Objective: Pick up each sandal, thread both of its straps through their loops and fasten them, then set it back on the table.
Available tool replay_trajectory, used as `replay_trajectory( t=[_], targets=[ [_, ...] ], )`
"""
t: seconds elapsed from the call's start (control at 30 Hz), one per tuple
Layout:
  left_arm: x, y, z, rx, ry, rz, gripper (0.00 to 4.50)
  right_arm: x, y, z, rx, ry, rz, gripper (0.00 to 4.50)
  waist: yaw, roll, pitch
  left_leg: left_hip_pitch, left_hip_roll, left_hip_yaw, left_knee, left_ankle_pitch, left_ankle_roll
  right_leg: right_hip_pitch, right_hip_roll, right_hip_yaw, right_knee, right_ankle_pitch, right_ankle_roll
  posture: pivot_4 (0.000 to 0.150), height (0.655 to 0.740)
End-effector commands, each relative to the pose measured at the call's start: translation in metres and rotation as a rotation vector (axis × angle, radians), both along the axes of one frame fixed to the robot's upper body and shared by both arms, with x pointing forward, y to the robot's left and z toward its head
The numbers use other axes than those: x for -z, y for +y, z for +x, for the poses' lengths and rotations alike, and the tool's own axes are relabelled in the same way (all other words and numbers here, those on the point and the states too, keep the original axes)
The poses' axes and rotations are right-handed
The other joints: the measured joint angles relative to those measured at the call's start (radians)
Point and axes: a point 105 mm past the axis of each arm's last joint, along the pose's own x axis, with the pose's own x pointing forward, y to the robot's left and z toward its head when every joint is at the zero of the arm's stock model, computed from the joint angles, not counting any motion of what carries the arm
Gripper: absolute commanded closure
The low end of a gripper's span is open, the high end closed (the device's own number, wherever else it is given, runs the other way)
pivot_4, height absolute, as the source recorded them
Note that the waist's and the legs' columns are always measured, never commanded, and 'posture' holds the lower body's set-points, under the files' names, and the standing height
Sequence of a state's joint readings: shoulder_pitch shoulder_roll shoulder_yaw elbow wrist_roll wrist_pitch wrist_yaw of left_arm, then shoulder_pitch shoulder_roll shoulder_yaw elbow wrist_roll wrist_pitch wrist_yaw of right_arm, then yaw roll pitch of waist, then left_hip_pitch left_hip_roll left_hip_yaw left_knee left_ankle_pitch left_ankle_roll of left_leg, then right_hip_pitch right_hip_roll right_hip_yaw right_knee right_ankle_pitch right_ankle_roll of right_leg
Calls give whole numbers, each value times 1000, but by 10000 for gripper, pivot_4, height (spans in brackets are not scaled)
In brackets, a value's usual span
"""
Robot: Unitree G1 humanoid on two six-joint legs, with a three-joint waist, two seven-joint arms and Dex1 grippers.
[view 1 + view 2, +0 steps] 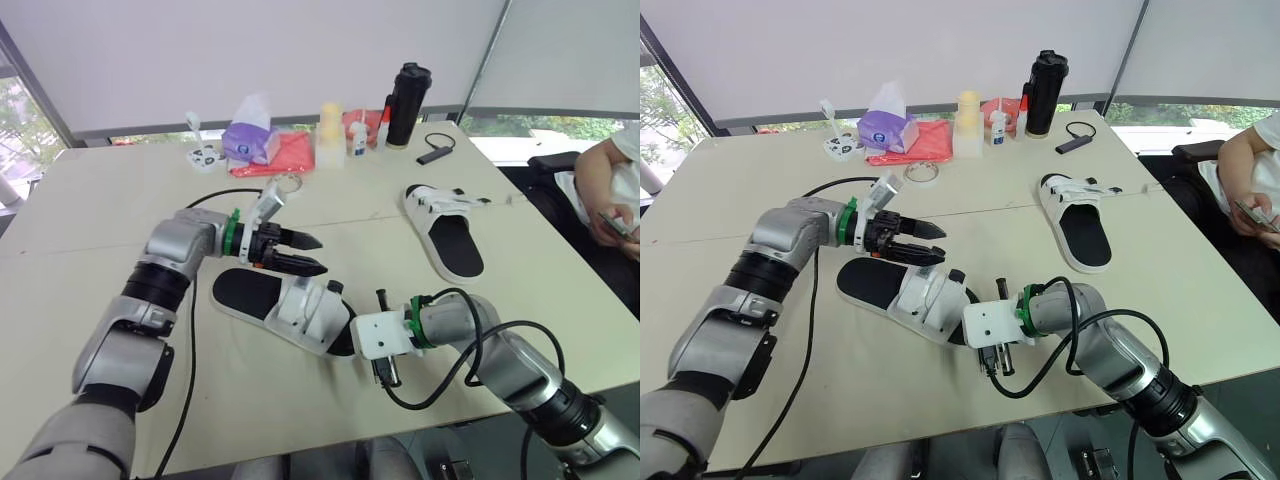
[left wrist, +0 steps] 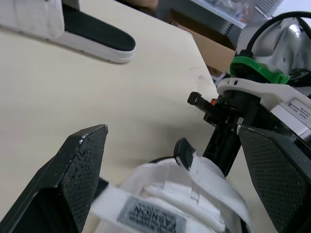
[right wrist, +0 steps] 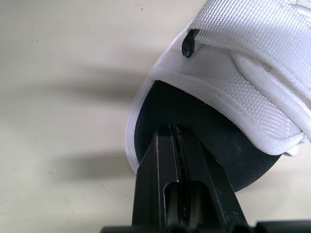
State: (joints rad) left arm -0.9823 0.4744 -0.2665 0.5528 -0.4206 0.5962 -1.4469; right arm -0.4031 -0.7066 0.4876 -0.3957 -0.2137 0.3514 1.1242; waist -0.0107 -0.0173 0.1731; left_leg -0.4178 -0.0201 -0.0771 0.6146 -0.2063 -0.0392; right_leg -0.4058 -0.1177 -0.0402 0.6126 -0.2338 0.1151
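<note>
Beige surface (image 1: pixel 100 210), near sandal (image 1: pixel 290 305) lying at its centre, strap-threading step judged in hand: my left claw (image 1: pixel 318 255) hangs spread wide and empty just over the white straps (image 2: pixel 194 179), my right claw (image 3: pixel 171 131), closed on nothing, touches the toe; next move calls for pinching a strap end.

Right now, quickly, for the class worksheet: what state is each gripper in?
Left gripper: open, above the near sandal, holding nothing.
Right gripper: shut, fingers together at that sandal's toe end.
</note>
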Motion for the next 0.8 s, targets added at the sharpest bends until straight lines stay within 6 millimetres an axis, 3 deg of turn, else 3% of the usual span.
replay_trajectory(
  t=[0.03, 0.23, 0.63, 0.73, 0.8],
  targets=[
    [0, -11, -1, 59, -16, 14, 687, 23, -14, -1, 69, 67, -68, 45000, 0, 0, 0, 0, 0, 0, 0, 0, 0, 0, 0, 0, 0, 0, 0, 1500, 7400],
    [18, -19, -12, 156, -3, 78, 687, 24, -14, -3, 73, 70, -68, 45000, 0, 0, 0, 0, 0, 0, 0, 0, 0, 0, 0, 0, 0, 0, 0, 1500, 7400],
    [26, -16, -25, 211, 38, 85, 687, 24, -14, -4, 74, 72, -66, 45000, 0, 0, 0, 0, 0, -1, 0, 0, 0, 0, 0, 0, 0, 0, 0, 1500, 7400],
    [27, -16, -27, 213, 44, 84, 8783, 24, -13, -4, 75, 72, -65, 45000, 0, 0, 0, 0, 0, -1, 0, 0, 0, 0, 0, 0, 0, 0, 0, 1500, 7400],
    [27, -16, -27, 210, 47, 79, 18809, 24, -13, -4, 75, 73, -65, 45000, 0, 0, 0, 0, 0, -1, 0, 0, 0, 0, 0, 0, 0, 0, 0, 1500, 7400]
  ],
)
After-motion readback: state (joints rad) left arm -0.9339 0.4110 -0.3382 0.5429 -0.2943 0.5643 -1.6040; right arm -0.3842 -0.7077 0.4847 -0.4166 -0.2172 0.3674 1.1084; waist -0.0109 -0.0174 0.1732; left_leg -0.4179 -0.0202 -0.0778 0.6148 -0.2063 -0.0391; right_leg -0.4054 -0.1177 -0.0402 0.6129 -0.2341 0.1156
